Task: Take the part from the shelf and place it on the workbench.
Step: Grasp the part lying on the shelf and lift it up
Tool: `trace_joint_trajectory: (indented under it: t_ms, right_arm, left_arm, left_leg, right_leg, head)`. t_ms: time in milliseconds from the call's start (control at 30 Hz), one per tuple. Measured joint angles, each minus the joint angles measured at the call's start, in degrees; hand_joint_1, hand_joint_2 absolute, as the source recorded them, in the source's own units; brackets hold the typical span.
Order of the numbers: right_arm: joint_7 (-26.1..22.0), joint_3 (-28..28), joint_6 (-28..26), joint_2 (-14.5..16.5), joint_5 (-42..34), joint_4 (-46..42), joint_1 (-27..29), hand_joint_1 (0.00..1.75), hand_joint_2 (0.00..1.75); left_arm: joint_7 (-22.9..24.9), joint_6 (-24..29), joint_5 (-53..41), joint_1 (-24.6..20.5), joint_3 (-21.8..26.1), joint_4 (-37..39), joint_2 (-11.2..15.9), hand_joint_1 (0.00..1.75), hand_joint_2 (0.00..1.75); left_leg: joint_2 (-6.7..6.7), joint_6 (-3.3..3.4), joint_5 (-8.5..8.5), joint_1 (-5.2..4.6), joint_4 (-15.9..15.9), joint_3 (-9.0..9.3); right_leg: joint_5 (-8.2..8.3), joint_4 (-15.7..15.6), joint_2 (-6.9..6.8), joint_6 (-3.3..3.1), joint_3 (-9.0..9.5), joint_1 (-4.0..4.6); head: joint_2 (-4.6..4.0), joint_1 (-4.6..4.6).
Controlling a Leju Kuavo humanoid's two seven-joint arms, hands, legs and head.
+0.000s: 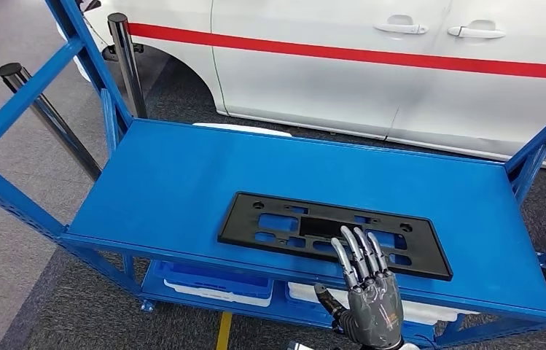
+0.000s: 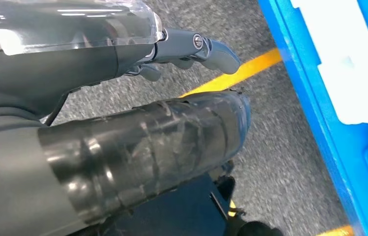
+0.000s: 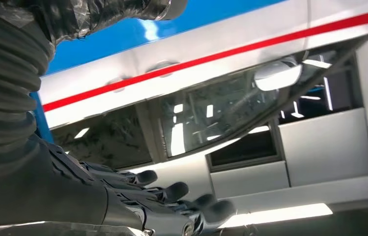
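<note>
Black plastic part (image 1: 335,235), flat rectangular frame with cut-out slots and small round holes, matte, lies flat on the top deck of the shelf (image 1: 182,182), toward the near edge, about 5 o'clock from deck centre, long side roughly along the front edge, slightly skewed. Shelf is blue painted steel, smooth glossy deck, angled blue uprights at both ends. Right hand (image 1: 368,288) comes in at 6 o'clock, silver metal fingers (image 1: 357,251) straight and held close side by side, tips over the part's near edge; contact unclear, nothing gripped, thumb out to the side below the deck's front edge. In the right wrist view the hand (image 3: 172,209) has dark fingers stretched out, slightly apart, holding nothing, grey ribbed cover behind. Left hand (image 2: 191,51) in the left wrist view: grey fingers stretched out, nothing seen in them, open; it hangs over speckled grey floor (image 2: 280,147) with a yellow line (image 2: 243,71). Lower deck holds a blue crate (image 1: 208,281) with white pieces, at 7 o'clock from the part. White car (image 1: 372,65), glossy, red stripe, door handles, stands at 12 o'clock behind the shelf. Two dark shiny posts (image 1: 127,62) at 10 o'clock.
</note>
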Motion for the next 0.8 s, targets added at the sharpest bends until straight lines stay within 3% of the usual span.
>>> trace_joint_trajectory:
  t_ms: [33,67,100,167,233,400,467,533,567,600,633,700,767,800]
  right_arm:
    - [0.5,-0.1,0.0,-0.6,0.0,0.0,0.0,0.00,1.75]
    - [0.9,-0.1,0.1,-1.3,-0.2,0.0,-0.1,0.00,1.75]
    - [1.2,-0.2,0.2,-2.0,-0.6,0.0,-0.1,0.00,1.75]
    - [1.6,-0.2,1.6,-3.6,-2.6,0.0,-0.6,0.00,1.75]
    - [1.6,0.0,4.5,-5.4,-5.7,0.0,-1.7,0.00,1.75]
    - [0.6,0.6,11.5,-9.6,-10.4,0.2,-4.9,0.00,1.75]
    - [0.3,1.0,13.5,-10.8,-11.0,0.7,-6.6,0.00,1.75]
    - [0.0,1.6,15.2,-11.6,-11.5,1.5,-8.2,0.00,1.75]
    - [-0.1,2.0,16.0,-12.0,-11.7,2.0,-9.0,0.00,1.75]
    - [-0.1,2.3,16.6,-12.4,-11.8,2.5,-9.6,0.00,1.75]
    - [-0.1,2.6,17.2,-12.6,-11.9,2.9,-10.3,0.00,1.75]
    - [-0.1,3.3,18.3,-13.1,-12.1,3.6,-11.9,0.00,1.75]
    - [0.0,4.0,19.2,-13.8,-12.3,4.2,-13.4,0.00,1.75]
    - [0.1,4.4,19.5,-14.1,-12.4,4.5,-14.0,0.00,1.75]
  left_arm:
    - [-0.1,-0.1,-0.1,0.0,0.0,0.0,0.0,0.00,0.00]
    - [-0.2,-0.1,-0.2,0.0,0.0,0.0,-0.1,0.00,0.00]
    - [-0.3,-0.2,-0.2,0.0,0.0,0.0,-0.1,0.00,0.00]
    - [-0.5,-0.1,-0.6,0.0,0.0,0.0,-0.1,0.00,0.00]
    - [-0.8,0.1,-1.1,-0.1,-0.1,0.0,-0.2,0.00,0.00]
    - [-1.0,0.3,-2.4,-0.4,-0.2,0.0,-0.2,0.00,0.00]
    - [-0.9,0.6,-2.9,-0.5,-0.4,0.0,-0.2,0.00,0.00]
    - [-0.5,1.1,-3.5,-0.5,-0.7,0.0,-0.2,0.00,0.00]
    - [-0.3,1.4,-3.8,-0.5,-0.9,0.0,-0.2,0.00,0.00]
    - [-0.1,1.7,-4.1,-0.5,-1.0,0.0,-0.2,0.00,0.00]
    - [0.2,2.1,-4.3,-0.5,-1.2,0.0,-0.2,0.00,0.00]
    - [0.7,3.1,-5.0,-0.7,-1.6,0.0,-0.2,0.00,0.00]
    - [1.2,3.9,-5.6,-0.9,-1.9,0.0,-0.3,0.00,0.00]
    - [1.4,4.2,-5.8,-1.0,-2.0,0.0,-0.3,0.00,0.00]
  left_leg:
    - [0.00,0.02,-0.05,0.00,0.0,0.01]
    - [-0.01,0.02,-0.13,0.01,0.1,0.05]
    - [-0.04,-0.03,-0.23,0.04,0.1,0.15]
    - [-0.10,-0.32,-0.58,0.12,0.3,0.45]
    - [-0.15,-0.91,-1.02,-0.07,0.8,0.46]
    - [-0.13,-2.39,-2.13,-0.03,1.9,0.10]
    - [-0.11,-2.75,-5.14,0.12,7.0,-2.08]
    - [-0.11,-2.91,-8.44,0.14,14.4,-5.63]
    - [-0.11,-2.90,-8.86,0.13,16.6,-6.78]
    - [-0.11,-2.78,-8.15,0.12,16.8,-6.99]
    - [-0.11,-2.56,-6.44,0.08,14.7,-6.17]
    - [-0.11,-1.73,-2.38,-0.16,7.1,-2.81]
    - [-0.11,-1.08,-0.63,-0.50,1.9,-0.63]
    - [-0.13,-0.93,-0.71,-0.66,1.3,-0.45]
  right_leg:
    - [-1.01,3.1,-0.01,0.22,-1.73,-0.16]
    - [-0.97,4.7,-0.03,0.40,-2.73,-0.32]
    - [0.18,4.2,-0.05,0.53,-2.73,-0.48]
    - [4.42,-2.3,-0.09,0.64,0.05,-0.78]
    - [6.84,-8.6,-0.09,0.43,2.80,-0.68]
    - [7.09,-10.4,0.05,-1.25,3.40,-0.55]
    - [7.18,-10.6,-0.05,-1.86,3.52,-0.61]
    - [7.13,-10.6,-0.12,-2.12,3.50,-0.43]
    - [7.11,-10.6,-0.13,-2.16,3.53,-0.31]
    - [7.08,-10.5,-0.12,-2.19,3.59,-0.20]
    - [7.05,-10.5,-0.10,-2.20,3.70,-0.11]
    - [6.96,-10.5,-0.06,-2.14,3.90,0.14]
    - [6.94,-10.4,-0.04,-1.75,3.78,0.24]
    - [6.98,-10.5,-0.06,-1.46,3.68,0.20]
  head:
    - [0.00,0.00]
    - [0.00,-0.01]
    - [0.00,0.00]
    - [0.00,0.01]
    - [0.00,-0.01]
    - [0.00,-0.05]
    - [0.00,-0.07]
    - [0.00,-0.08]
    - [0.00,-0.09]
    - [0.00,-0.09]
    - [0.00,-0.09]
    - [0.00,-0.07]
    - [0.00,-0.05]
    - [0.00,-0.06]
